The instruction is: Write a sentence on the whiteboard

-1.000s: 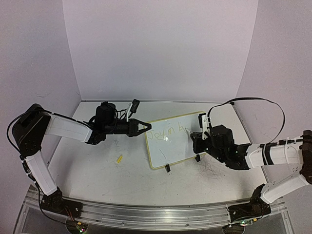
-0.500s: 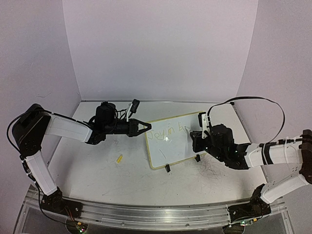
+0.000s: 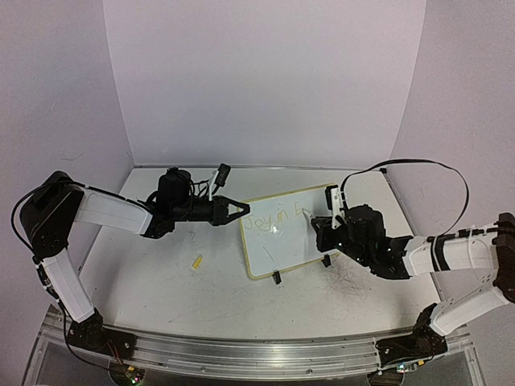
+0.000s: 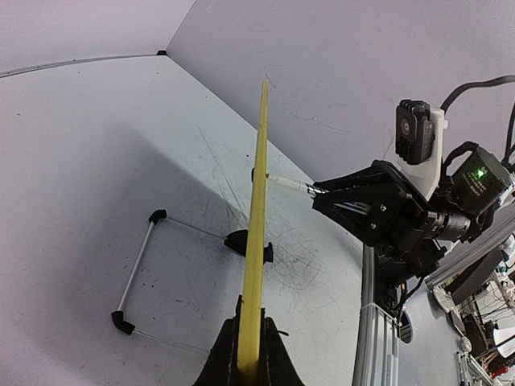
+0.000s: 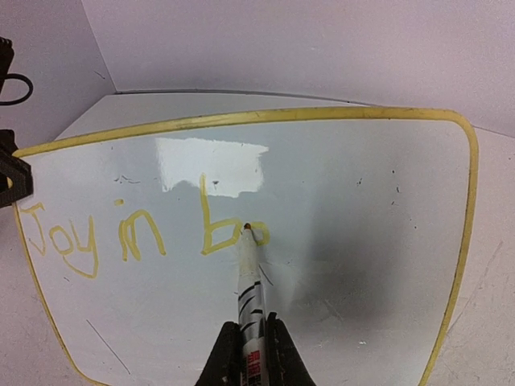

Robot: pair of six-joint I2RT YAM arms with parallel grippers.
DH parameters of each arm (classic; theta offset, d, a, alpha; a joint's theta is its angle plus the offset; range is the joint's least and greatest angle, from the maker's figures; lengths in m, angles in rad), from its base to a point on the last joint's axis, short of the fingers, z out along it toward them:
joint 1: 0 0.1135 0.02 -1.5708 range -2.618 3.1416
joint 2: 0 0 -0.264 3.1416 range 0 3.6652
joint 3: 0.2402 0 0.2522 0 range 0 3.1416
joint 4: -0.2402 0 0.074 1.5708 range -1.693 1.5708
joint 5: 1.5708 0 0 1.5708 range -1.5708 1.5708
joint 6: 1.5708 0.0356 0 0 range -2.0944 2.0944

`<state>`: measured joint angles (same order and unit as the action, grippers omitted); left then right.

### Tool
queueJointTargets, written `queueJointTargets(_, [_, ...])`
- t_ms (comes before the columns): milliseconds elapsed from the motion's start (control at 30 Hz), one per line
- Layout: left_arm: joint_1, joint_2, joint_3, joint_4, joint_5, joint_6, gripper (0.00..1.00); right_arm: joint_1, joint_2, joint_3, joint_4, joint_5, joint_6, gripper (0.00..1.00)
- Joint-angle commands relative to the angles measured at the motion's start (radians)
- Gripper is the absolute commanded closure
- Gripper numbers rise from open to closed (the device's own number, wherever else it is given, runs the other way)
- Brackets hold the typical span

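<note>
The whiteboard [image 3: 283, 244] stands tilted on the table on black clip feet [image 3: 276, 277]. My left gripper [image 3: 241, 211] is shut on its left yellow rim [image 4: 257, 201], and in the left wrist view the jaws pinch the rim edge-on. My right gripper [image 5: 251, 338] is shut on a white pen [image 5: 248, 273] with black stripes. The pen's tip touches the board [image 5: 370, 241] at the end of the yellow writing. The sentence [image 5: 133, 233] reads "Joy in b" with a small loop started after it. In the top view the sentence [image 3: 276, 218] runs along the board's upper part.
A small yellow piece [image 3: 196, 261] lies on the table left of the board. A thin wire frame with black ends [image 4: 137, 265] lies on the table beside the board's foot [image 4: 241, 240]. White walls close in the back and sides. A metal rail [image 3: 241, 354] runs along the near edge.
My right gripper has shifted slightly with the pen and the yellow stroke after the "b" has grown. The left arm and the board have not moved.
</note>
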<state>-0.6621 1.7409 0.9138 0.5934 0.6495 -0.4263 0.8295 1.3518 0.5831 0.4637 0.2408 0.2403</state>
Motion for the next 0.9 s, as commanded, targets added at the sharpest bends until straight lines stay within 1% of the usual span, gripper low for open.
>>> queueJointTargets(0, [0.010,-0.007,0.005,-0.080,-0.098,0.054,1.00,-0.002,0.001,-0.014,-0.004,-0.022,0.019,1.00])
queueJointTargets(333, [0.008,-0.011,0.004,-0.081,-0.099,0.052,1.00,-0.001,-0.019,-0.054,-0.026,-0.011,0.039,1.00])
queueJointTargets(600, [0.009,-0.015,0.004,-0.083,-0.100,0.050,1.00,-0.003,-0.048,-0.031,-0.031,0.093,0.049,1.00])
queueJointTargets(767, [0.009,-0.015,0.003,-0.083,-0.100,0.051,1.00,-0.002,-0.129,-0.045,0.039,0.056,0.003,1.00])
queueJointTargets(867, [0.008,-0.014,0.004,-0.084,-0.099,0.052,1.00,-0.004,-0.121,-0.036,0.041,0.048,-0.017,1.00])
